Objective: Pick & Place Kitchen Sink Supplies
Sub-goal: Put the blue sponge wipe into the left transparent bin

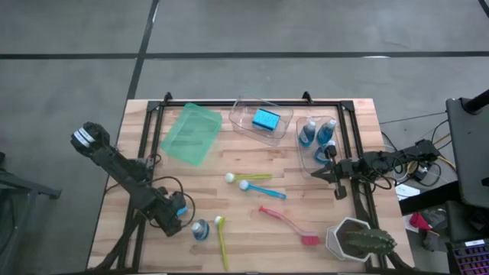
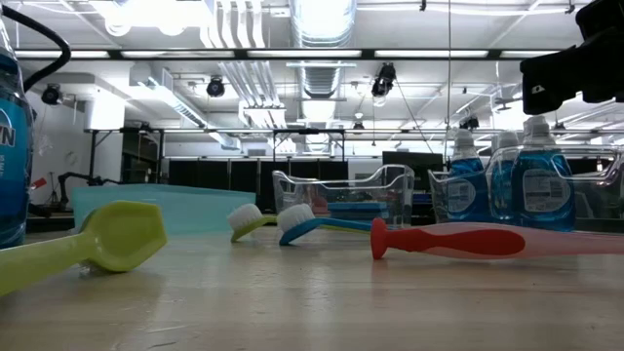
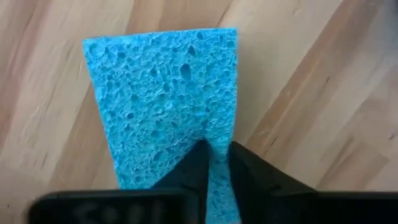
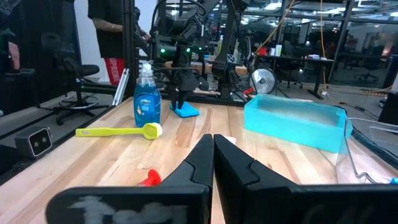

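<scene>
- In the view from above, the left gripper (image 1: 177, 212) is covering most of a blue sponge (image 3: 165, 106), so only a small blue spot is showing there near the table's front left.
- The left wrist view is showing this sponge lying flat on the wooden table (image 1: 267, 229), and the two dark fingers (image 3: 193, 168) are closing on its near edge, pinching it; the sponge's near end is cut off by the picture.
- The right gripper (image 1: 335, 177) is hanging at the right side of the table, just in front of a clear bin (image 1: 319, 122); its fingers are pressed together and holding nothing.
- That clear bin is holding three blue bottles (image 1: 315, 133) standing upright.
- A second clear bin (image 1: 243, 113) at the back middle is holding another blue sponge (image 1: 266, 118).
- A green bin (image 1: 189, 133) is lying at the back left, and nothing is showing inside it.
- A fourth blue bottle (image 1: 200, 228) is standing upright just beside the left gripper.
- A yellow-green brush (image 1: 221, 243) is lying next to it, its long axis running front to back, head toward the back.
- Another yellow-green brush (image 1: 248, 177) and a blue brush (image 1: 263, 189) are lying in the middle, heads toward the left.
- A red brush (image 1: 289, 224) is lying slantwise, with its bristles toward the front right, near a potted cactus (image 1: 359, 240).
</scene>
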Available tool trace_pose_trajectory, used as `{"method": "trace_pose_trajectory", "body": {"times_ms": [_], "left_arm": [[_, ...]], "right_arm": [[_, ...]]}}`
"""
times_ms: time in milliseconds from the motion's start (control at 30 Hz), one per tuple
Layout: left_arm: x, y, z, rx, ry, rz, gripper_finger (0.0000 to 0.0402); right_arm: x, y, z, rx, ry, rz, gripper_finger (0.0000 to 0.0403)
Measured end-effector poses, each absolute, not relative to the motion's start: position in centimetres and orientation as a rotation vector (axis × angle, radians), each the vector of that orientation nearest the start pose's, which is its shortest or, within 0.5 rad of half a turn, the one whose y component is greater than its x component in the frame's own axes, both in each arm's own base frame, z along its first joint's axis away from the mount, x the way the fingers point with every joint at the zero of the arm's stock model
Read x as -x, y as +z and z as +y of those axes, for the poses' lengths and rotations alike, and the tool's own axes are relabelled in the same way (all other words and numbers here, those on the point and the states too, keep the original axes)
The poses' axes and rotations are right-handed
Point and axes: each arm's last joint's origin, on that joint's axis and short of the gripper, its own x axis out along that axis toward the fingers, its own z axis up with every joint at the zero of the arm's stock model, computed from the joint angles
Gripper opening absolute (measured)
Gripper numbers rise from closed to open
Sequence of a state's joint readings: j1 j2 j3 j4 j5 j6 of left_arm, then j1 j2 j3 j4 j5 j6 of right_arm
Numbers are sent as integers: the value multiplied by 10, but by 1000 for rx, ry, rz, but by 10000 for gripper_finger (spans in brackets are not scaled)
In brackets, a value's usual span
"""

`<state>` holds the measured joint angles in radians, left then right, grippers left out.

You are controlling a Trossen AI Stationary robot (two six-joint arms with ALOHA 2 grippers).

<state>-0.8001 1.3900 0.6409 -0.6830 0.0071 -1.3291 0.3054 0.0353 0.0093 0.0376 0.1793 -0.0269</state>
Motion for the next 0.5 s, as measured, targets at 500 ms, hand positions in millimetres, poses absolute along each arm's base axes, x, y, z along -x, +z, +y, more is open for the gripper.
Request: {"method": "trace_pose_trajectory", "body": {"times_ms": [500], "left_arm": [[-140, 186, -142, 349, 379, 1503, 0]], "right_arm": [[-96, 167, 25, 25, 125, -12, 8]]}}
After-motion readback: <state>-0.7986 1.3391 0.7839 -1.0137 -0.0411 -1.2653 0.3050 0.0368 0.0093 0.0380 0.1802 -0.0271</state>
